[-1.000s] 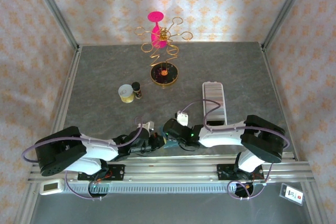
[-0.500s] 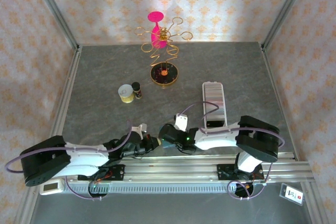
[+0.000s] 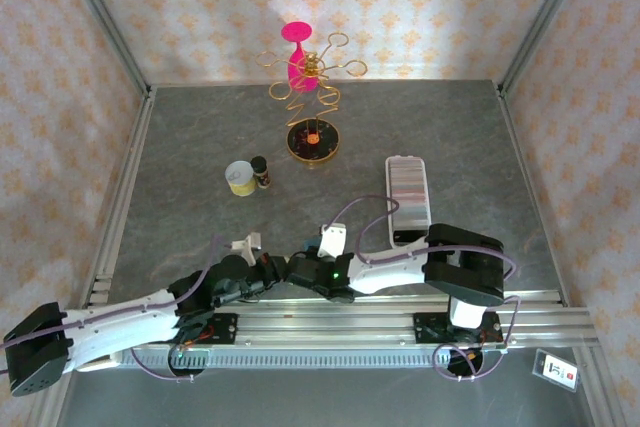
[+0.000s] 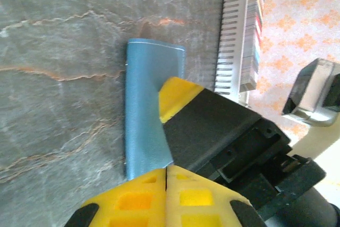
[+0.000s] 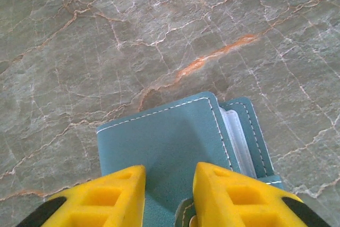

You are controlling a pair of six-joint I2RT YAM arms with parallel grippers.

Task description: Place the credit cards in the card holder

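Both arms are now sitting further left than a moment ago, and the left arm is stretching out low. The left gripper (image 4: 166, 176) is pressing its fingers together at the edge of the teal wallet (image 5: 170, 136). The right gripper (image 5: 169, 179) is holding its fingers apart over it. The card tray (image 3: 408, 192) is lying well apart, further back on the right. The corner tag (image 3: 560, 371) is showing marks too small to read.

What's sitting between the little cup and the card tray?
In the top view, a small dark bottle stands beside the cup; beyond it, bare tabletop up to the card tray.

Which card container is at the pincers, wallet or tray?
The teal folding wallet, at the right pincer; the long clear ridged plastic tray lies apart, farther back.
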